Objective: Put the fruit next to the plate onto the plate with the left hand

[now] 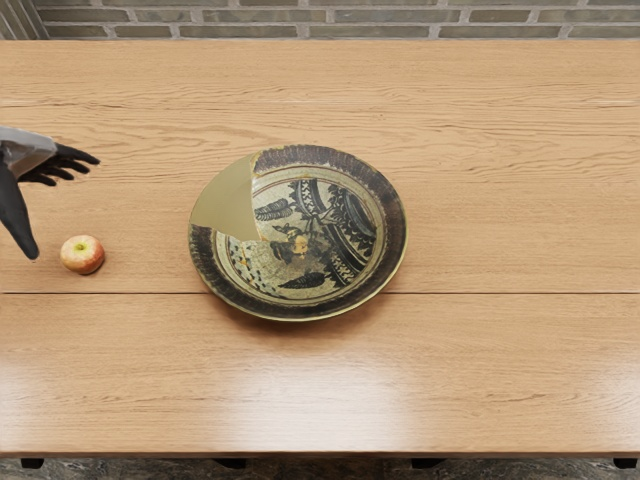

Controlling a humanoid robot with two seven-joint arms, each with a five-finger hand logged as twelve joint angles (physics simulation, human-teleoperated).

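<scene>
The apple (pixel 82 254), small, red and yellow with its stem dimple facing up, sits on the bare wood of the worktop (pixel 480 350), off the plate. It lies just below the left robot hand (pixel 45 168) and a little to the side away from the arm, near the tip of the 1 dark finger that points down toward the near edge. A narrow gap shows between that fingertip and the fruit, so the 2 are apart.

The left robot hand comes in at the picture's left edge with a grey wrist and black fingers. The fingers are spread loosely: several reach out sideways across the wood, 1 hangs downward, and nothing is held between them.

Farther out from the hand, past the apple and well apart from both, rests the plate (pixel 390 215), a wide shallow dish with a dark patterned rim and dark painted figures in its well. A plain tan wedge covers part of its rim on the side nearest the hand. Only a tiny yellowish mark shows at the middle of its painted well.

1 straight seam (pixel 500 293) runs across the worktop, passing under the plate's near edge. Beyond the far edge stands a brick wall (pixel 400 20).
</scene>
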